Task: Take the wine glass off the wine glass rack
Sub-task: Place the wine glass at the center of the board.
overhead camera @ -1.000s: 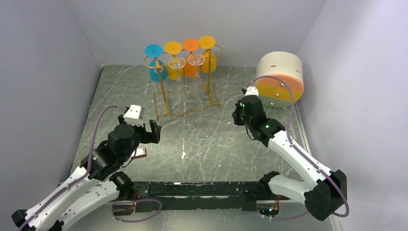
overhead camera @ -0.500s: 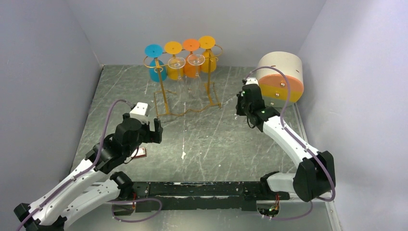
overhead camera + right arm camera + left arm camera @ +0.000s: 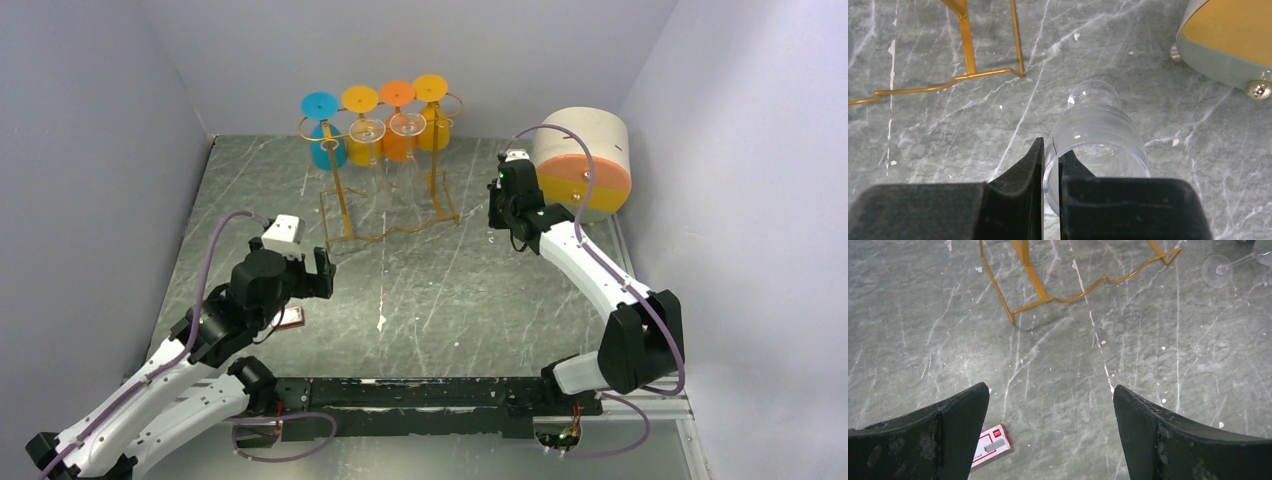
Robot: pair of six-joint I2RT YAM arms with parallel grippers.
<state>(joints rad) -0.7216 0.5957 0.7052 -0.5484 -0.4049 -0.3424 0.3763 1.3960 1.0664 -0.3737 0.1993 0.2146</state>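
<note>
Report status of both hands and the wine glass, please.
Left hand open, empty. Right hand shut on wine glass rim, clear of rack. Round container near.

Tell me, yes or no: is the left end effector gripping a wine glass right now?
No, the left end effector stands wide open above the table, with nothing held in it.
</note>
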